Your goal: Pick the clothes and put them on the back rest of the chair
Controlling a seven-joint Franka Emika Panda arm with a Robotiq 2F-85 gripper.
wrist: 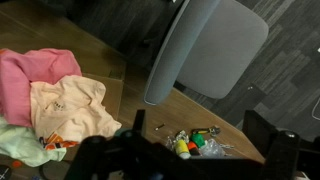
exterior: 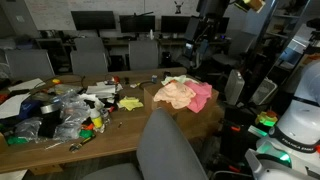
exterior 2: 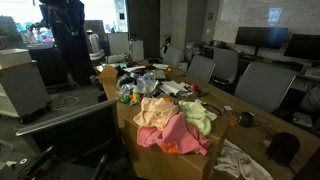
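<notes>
Found clothes (exterior: pixel 181 94) heaped at table (exterior: pixel 118 138) edge near chair (exterior: pixel 170 150), untouched. Noted gripper (exterior: pixel 196 52) high over table, fingers spread wide and empty, presumably staged for clear descent. Saw nothing on back rest (wrist: pixel 205 45) yet.

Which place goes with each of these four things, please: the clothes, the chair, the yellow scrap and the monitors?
Things:
1 clothes
2 chair
3 yellow scrap
4 monitors

Places:
A far behind the table, screens dark
B beside the table, not on it
C heaped at the table's end
D on the table, between the clothes and the clutter

Pairs: 1-C, 2-B, 3-D, 4-A
</notes>
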